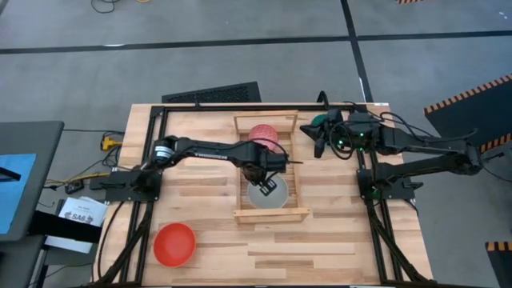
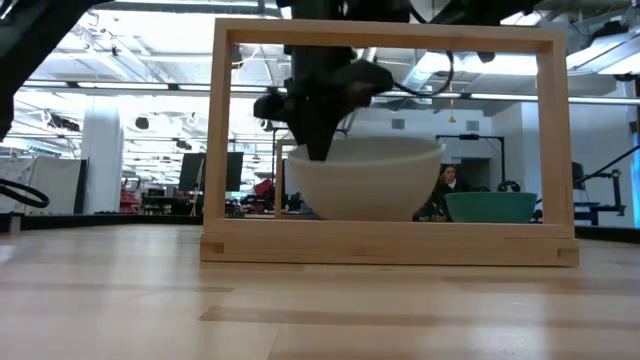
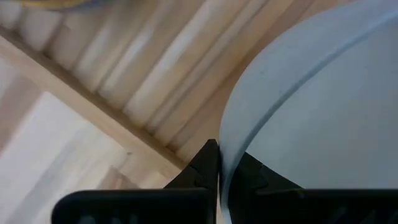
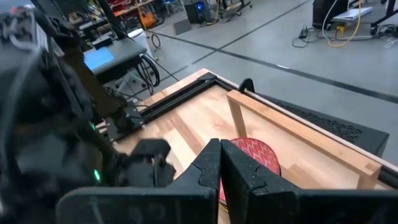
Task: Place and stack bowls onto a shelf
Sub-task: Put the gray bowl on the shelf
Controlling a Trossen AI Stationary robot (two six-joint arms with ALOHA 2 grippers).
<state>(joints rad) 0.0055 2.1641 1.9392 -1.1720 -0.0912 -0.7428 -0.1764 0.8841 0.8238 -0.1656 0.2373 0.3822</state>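
Jaws of the left gripper pinch the white bowl's rim, half-hiding it; right gripper jaws together.

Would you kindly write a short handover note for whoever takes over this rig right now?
Left end effector: shut on the white bowl's rim, at the shelf's near end.
Right end effector: shut, empty, waiting by the shelf's far right corner.
Done: pink bowl sits on the shelf's far end.
Left: release the white bowl; red bowl and teal bowl are off the shelf.
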